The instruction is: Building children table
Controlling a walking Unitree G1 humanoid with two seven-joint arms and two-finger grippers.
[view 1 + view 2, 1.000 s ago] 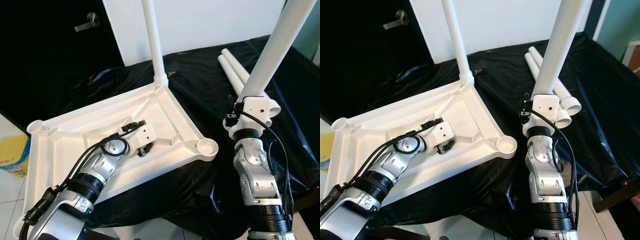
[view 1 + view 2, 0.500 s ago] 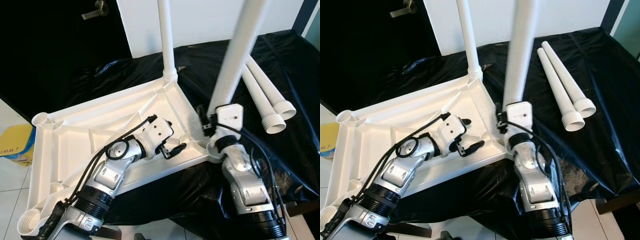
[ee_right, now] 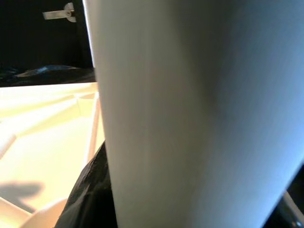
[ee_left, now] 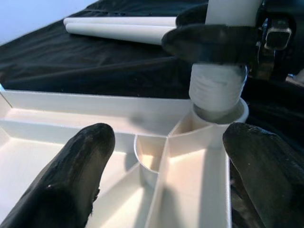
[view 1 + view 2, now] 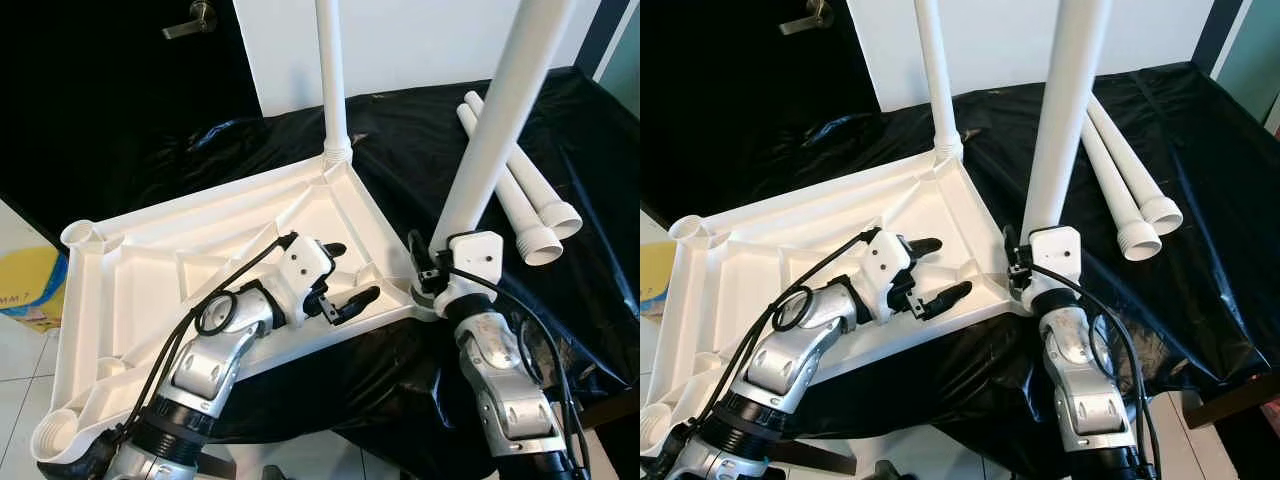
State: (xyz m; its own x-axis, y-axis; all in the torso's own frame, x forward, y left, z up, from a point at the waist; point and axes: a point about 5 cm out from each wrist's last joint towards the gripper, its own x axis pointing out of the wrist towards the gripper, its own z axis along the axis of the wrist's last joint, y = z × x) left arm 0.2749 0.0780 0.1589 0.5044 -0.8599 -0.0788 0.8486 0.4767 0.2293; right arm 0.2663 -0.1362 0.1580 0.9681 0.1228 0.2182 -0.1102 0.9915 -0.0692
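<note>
A white plastic table top lies upside down on a black cloth. One white leg stands fitted in its far corner. My right gripper is shut on a second white leg and holds it nearly upright. That leg's threaded end sits at the mouth of the near right corner socket. My left gripper is open and hovers above the table top just left of that socket, with nothing between its fingers. The held leg is very close in the right wrist view.
Two loose white legs lie side by side on the black cloth at the right. Corner sockets on the table top's left side stand open. A yellow box sits on the tiled floor at the left, before a dark door.
My right gripper has carried the leg leftwards from beside the table top to its near right corner socket. My left gripper has reached across the table top towards that corner. The camera has also shifted.
</note>
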